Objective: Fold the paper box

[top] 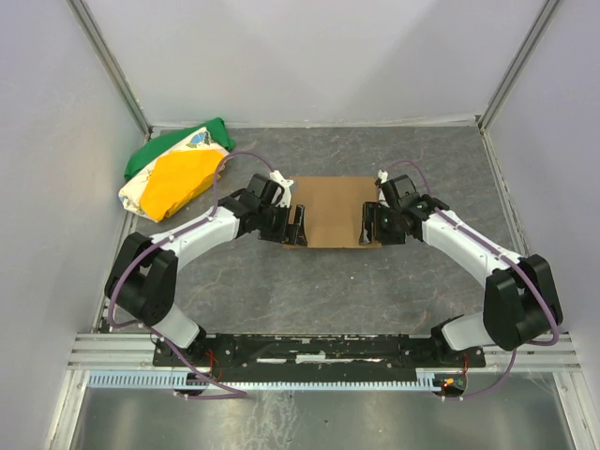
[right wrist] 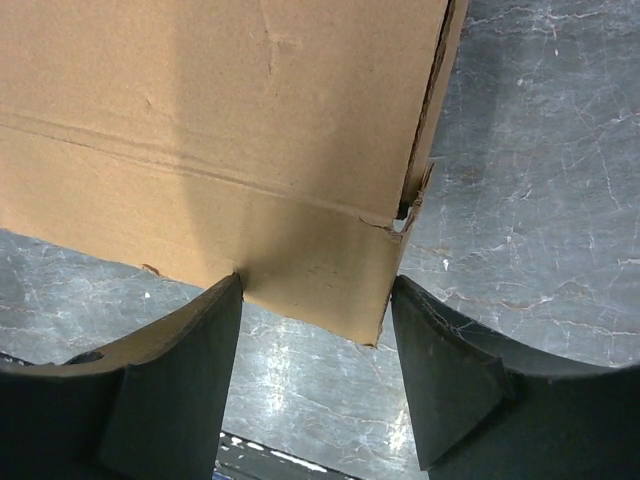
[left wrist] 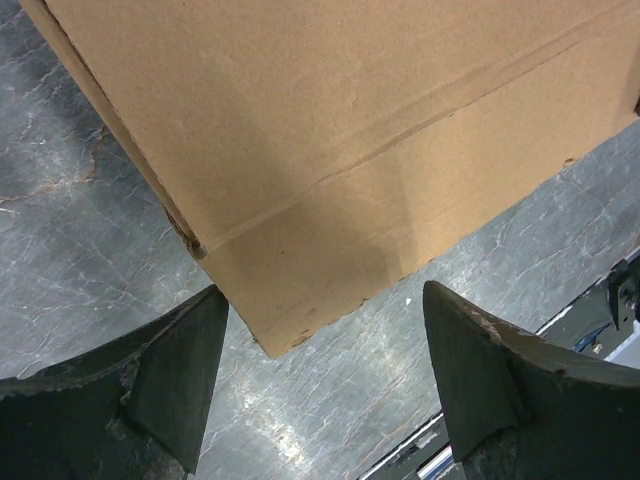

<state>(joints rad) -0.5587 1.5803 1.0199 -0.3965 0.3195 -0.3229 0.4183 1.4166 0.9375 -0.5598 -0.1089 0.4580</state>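
The paper box (top: 330, 208) is flat brown cardboard lying on the grey table in the middle of the top view. My left gripper (top: 296, 225) is open at its near left corner. In the left wrist view the box (left wrist: 340, 120) fills the top, and its corner points down between my open left gripper (left wrist: 322, 288) without touching the fingers (left wrist: 170, 380). My right gripper (top: 370, 225) is open at the near right corner. In the right wrist view a creased corner flap of the box (right wrist: 310, 270) sits between my right gripper (right wrist: 318, 280), whose fingers (right wrist: 180, 370) stand on either side of it.
A green, yellow and white cloth bundle (top: 178, 169) lies at the back left by the wall. Grey walls and metal posts enclose the table on three sides. The arms' base rail (top: 319, 352) runs along the near edge.
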